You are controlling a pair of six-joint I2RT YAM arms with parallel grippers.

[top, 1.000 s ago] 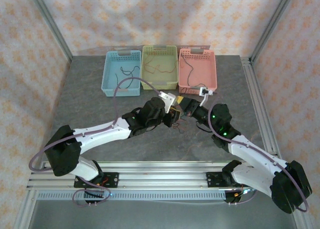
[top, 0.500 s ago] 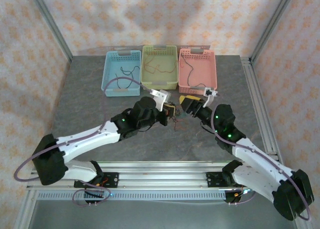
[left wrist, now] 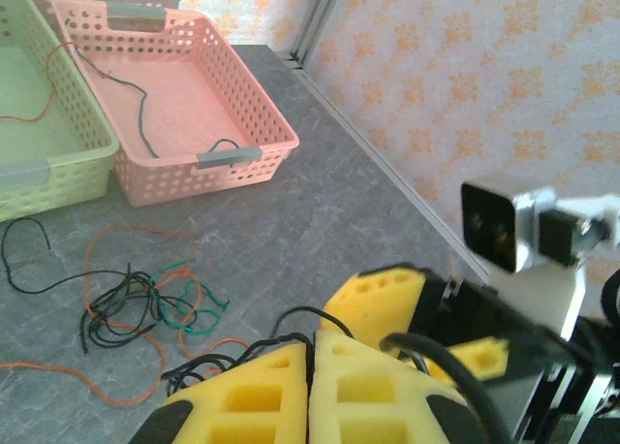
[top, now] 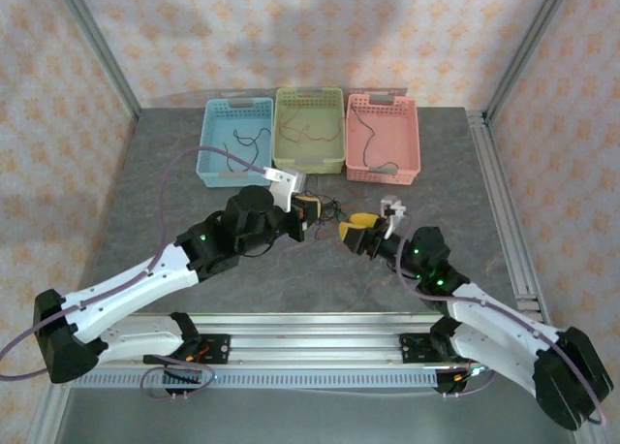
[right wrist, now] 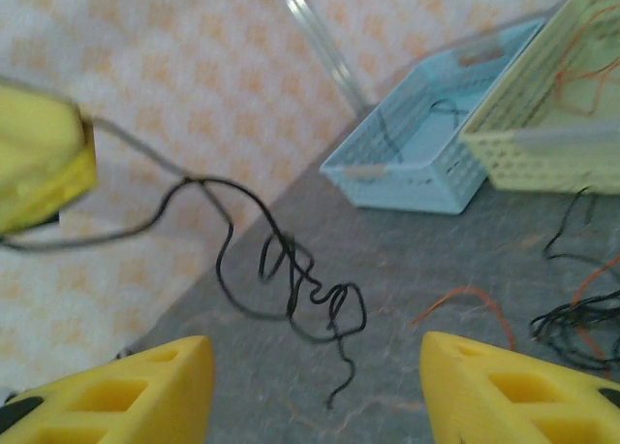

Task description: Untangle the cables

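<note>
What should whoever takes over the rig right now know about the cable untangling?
Left tool: shut on a black cable that hangs curled in the air.
Right tool: open, empty, facing that cable.
The tangle of black, orange and green cables lies on the table in front of the green basket and pink basket.
Done: cables lie in those and the blue basket.
Left: drop off the held cable, then separate the tangle.

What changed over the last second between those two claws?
The claws drew apart: the left claw closed on a black cable and swung left with it; the right claw opened and pulled back toward its base. The three baskets stayed put.
</note>
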